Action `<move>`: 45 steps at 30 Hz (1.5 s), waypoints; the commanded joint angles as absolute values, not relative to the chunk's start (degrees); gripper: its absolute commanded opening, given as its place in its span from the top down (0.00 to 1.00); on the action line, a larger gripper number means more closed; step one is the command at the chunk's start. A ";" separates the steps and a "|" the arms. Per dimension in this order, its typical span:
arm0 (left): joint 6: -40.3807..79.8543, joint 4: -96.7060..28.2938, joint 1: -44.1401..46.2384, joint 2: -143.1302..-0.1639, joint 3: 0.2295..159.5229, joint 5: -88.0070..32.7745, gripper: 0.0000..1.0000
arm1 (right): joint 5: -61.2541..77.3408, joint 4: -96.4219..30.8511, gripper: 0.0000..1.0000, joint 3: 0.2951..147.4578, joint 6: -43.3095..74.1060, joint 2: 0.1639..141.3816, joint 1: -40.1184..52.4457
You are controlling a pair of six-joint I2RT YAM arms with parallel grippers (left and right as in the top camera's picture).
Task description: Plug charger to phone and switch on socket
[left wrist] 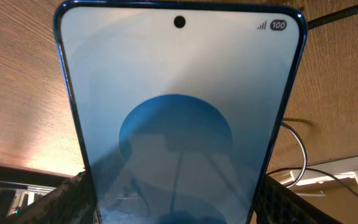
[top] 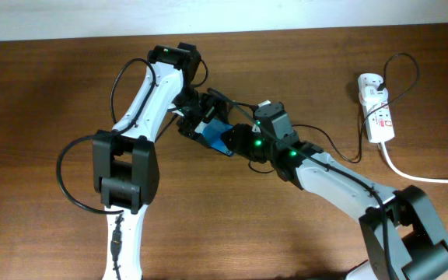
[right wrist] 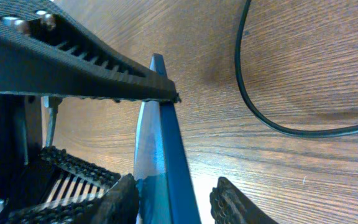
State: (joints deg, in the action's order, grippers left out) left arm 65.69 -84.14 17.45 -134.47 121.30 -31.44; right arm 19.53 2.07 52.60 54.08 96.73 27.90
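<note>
The phone (top: 218,137) with its lit blue screen is held tilted above the table at centre. My left gripper (top: 201,124) is shut on it; in the left wrist view the phone (left wrist: 179,93) fills the frame, clamped between both fingers (left wrist: 176,202). My right gripper (top: 243,142) is open and straddles the phone's edge (right wrist: 166,162): one finger touches the screen side, the other stands apart (right wrist: 176,199). The charger's thin black cable (top: 347,155) trails over the table (right wrist: 237,59); its connector tip is hidden. The white socket (top: 378,113) lies at the far right.
A thick white cord (top: 418,177) runs from the socket off the right edge. The socket also shows in the left wrist view (left wrist: 353,180), next to loops of black cable (left wrist: 300,146). Both arms cross over the table's middle.
</note>
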 commanded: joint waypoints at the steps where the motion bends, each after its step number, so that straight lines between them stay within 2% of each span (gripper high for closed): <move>1: 66.61 -84.20 17.54 -132.29 122.41 -32.10 1.00 | 19.40 3.51 0.60 53.49 54.98 97.19 28.56; 9: 66.61 -84.20 17.52 -132.29 122.41 -32.10 1.00 | 20.34 3.86 0.73 53.49 55.00 97.19 28.53; 13: 66.61 -84.20 17.47 -132.29 122.41 -32.12 1.00 | 20.56 3.70 0.95 53.49 55.02 97.19 28.53; 22: 65.89 -84.23 16.53 -132.29 122.41 -32.12 1.00 | 22.35 1.93 0.96 53.49 53.84 96.92 25.80; 23: 63.05 -83.99 16.01 -132.29 122.41 -32.12 1.00 | 23.29 1.69 0.96 53.49 52.66 96.71 24.88; 26: 43.16 -77.06 14.31 -132.29 122.41 -36.40 1.00 | 23.62 -1.91 0.96 53.49 49.45 93.47 20.95; 27: 29.45 -71.96 13.78 -132.29 122.41 -43.53 1.00 | 23.31 -3.51 0.96 53.49 48.47 91.02 18.59; 29: 20.40 -67.02 13.43 -132.29 122.41 -51.42 1.00 | 23.31 -4.60 0.96 53.49 48.23 87.53 15.35; 30: 19.57 -64.40 12.95 -132.29 122.41 -57.19 0.92 | 23.09 -5.06 0.96 53.49 48.27 85.03 13.15; 31: 19.57 -60.53 12.43 -132.29 122.41 -66.43 0.76 | 21.69 -5.39 0.96 53.49 48.53 82.08 10.85; 32: 19.62 -56.97 12.05 -132.29 122.41 -72.64 0.71 | 20.03 -5.39 0.96 53.49 49.82 80.23 9.76; 34: 22.48 -51.09 11.64 -132.29 122.41 -79.85 0.68 | 15.90 -4.10 0.96 53.49 55.40 77.14 8.32; 36: 31.18 -47.57 11.38 -132.29 122.41 -80.49 0.64 | 12.10 1.08 0.96 53.49 62.65 76.01 8.25; 41: 48.16 -35.62 11.62 -132.29 122.41 -81.65 0.62 | 3.92 16.82 0.96 53.49 79.05 78.52 10.98; 45: 57.84 -24.18 12.19 -132.29 122.41 -77.43 0.64 | -10.70 22.50 0.96 53.49 82.83 81.47 18.44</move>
State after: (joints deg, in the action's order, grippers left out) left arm 50.11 -27.90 11.75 -134.32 121.84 -80.03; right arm -0.21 19.59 52.49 79.50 79.99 14.79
